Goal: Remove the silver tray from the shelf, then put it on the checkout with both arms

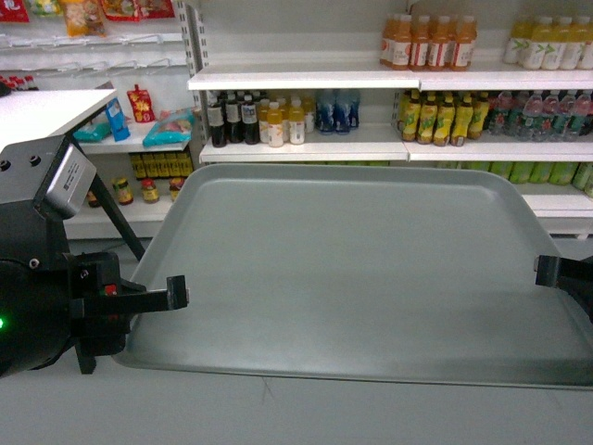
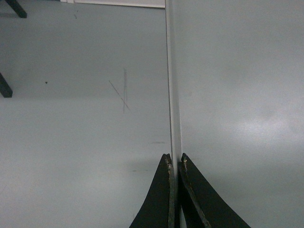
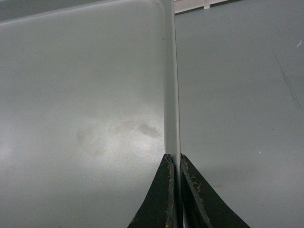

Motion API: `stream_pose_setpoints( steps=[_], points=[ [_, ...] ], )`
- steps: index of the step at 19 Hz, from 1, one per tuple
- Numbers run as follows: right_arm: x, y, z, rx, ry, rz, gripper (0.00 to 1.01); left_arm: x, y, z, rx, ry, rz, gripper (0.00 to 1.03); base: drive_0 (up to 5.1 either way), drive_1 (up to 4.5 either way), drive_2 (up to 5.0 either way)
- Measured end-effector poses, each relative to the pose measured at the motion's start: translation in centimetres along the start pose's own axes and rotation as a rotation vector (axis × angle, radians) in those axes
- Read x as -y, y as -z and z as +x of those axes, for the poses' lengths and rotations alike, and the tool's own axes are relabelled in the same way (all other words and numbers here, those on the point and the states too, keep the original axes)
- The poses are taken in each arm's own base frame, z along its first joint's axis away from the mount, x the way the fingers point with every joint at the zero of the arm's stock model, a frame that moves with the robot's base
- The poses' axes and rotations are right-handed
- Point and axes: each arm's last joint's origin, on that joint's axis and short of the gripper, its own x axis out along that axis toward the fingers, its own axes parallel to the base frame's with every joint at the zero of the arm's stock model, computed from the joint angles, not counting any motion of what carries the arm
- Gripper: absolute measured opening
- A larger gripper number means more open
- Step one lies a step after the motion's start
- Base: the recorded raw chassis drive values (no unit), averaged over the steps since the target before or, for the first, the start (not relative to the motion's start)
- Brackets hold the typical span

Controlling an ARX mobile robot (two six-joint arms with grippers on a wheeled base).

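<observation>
Between the two grippers, the silver tray point(image 1: 361, 269) hangs in the air above a grey floor point(image 1: 278, 413), clear of the shelf point(image 1: 306, 148) behind it. Its long axis runs left to right across the head view, with the long edges facing the robot and the shelf, and it sits roughly level. It is a flat matte grey-green rectangle with rounded corners and a low raised rim, its surface plain apart from faint smudges.

The left gripper point(image 1: 176, 293) is clamped on the rim of the tray's left short edge; the left wrist view shows both thin black fingers point(image 2: 164, 199) pressed against the upright rim strip. The right gripper point(image 3: 174, 164) pinches the right short edge likewise, one finger on each side of the rim.

Glossy white shelf boards carry rows of drink bottles point(image 1: 426, 42) in orange, yellow, dark and clear colours. A white flat-topped counter point(image 1: 42, 109) shows at the far left.
</observation>
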Motion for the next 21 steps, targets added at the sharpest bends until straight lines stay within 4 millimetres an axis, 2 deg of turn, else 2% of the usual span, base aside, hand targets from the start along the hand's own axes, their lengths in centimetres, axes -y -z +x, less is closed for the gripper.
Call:
stream_pose_setpoints(
  steps=[14,21],
  points=[
    [-0.04,0.02,0.0,-0.002,-0.002,0.0,0.02,-0.08,0.03,0.01,-0.004,-0.003,-0.001,0.02,0.1,-4.2,4.5],
    [-0.04,0.02,0.0,-0.002,-0.002,0.0,0.02,-0.09,0.04,0.01,-0.005,-0.004,-0.001,0.02,-5.0,2.46,2.5]
  ],
)
